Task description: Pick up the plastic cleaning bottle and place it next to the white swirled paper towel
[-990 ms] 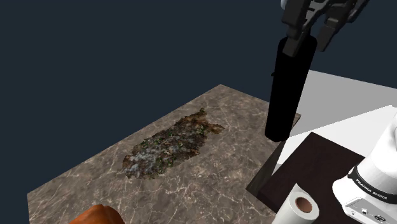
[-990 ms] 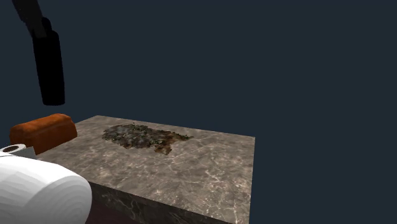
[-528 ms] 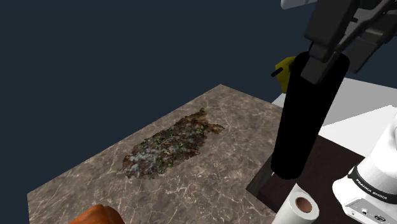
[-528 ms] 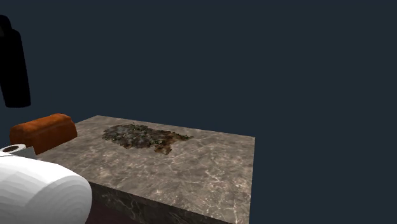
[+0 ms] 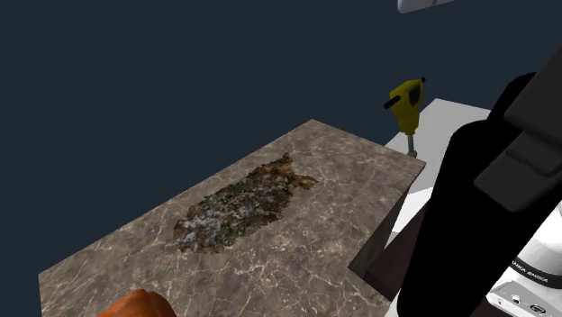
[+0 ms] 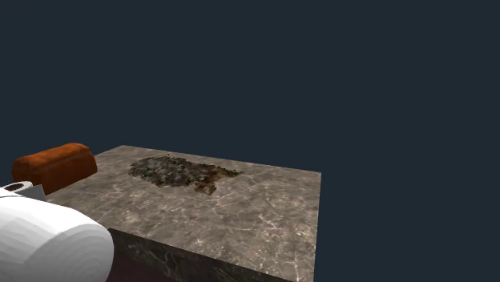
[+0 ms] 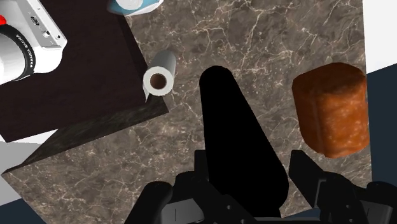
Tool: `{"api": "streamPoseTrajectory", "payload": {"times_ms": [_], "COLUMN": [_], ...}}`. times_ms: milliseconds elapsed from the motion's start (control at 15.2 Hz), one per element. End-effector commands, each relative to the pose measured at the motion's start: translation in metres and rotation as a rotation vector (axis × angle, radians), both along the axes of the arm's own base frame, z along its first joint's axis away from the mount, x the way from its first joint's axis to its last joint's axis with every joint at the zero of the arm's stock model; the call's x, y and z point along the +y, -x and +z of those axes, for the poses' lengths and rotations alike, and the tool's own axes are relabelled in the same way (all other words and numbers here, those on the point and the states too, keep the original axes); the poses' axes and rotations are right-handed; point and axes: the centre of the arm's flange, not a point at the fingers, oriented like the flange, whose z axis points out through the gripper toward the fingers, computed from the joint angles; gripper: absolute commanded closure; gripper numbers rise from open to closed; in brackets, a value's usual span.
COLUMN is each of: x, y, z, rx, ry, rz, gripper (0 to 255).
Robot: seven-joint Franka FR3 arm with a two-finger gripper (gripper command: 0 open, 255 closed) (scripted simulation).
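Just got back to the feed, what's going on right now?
The arm's pincer is shut on the black bottle, holding it in the air over the marbled table. The white paper towel roll stands upright where the table meets the dark stand, and the bottle's far end points toward that spot. A reddish-brown block sits on the bottle's other side. The bottle is not yet set down.

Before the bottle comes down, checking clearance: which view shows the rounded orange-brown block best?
The wrist view: the rounded orange-brown block sits whole, seen from above, beside the black cylindrical bottle. The second exterior view shows its side; the shoulder view, a sliver.
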Motion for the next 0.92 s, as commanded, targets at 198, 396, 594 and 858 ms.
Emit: {"api": "streamPoseTrajectory", "payload": {"times_ms": [198,396,594,858], "x": [0.002,0.002,0.002,0.002], "y": [0.003,0.003,0.003,0.003], "z": [-0.025,-0.041,-0.057,-0.078], "rx": [0.000,0.000,0.000,0.000], "ry": [-0.001,-0.001,-0.001,-0.001], "rz": [-0.001,-0.001,-0.001,-0.001], "gripper": [255,255,255,255]}}
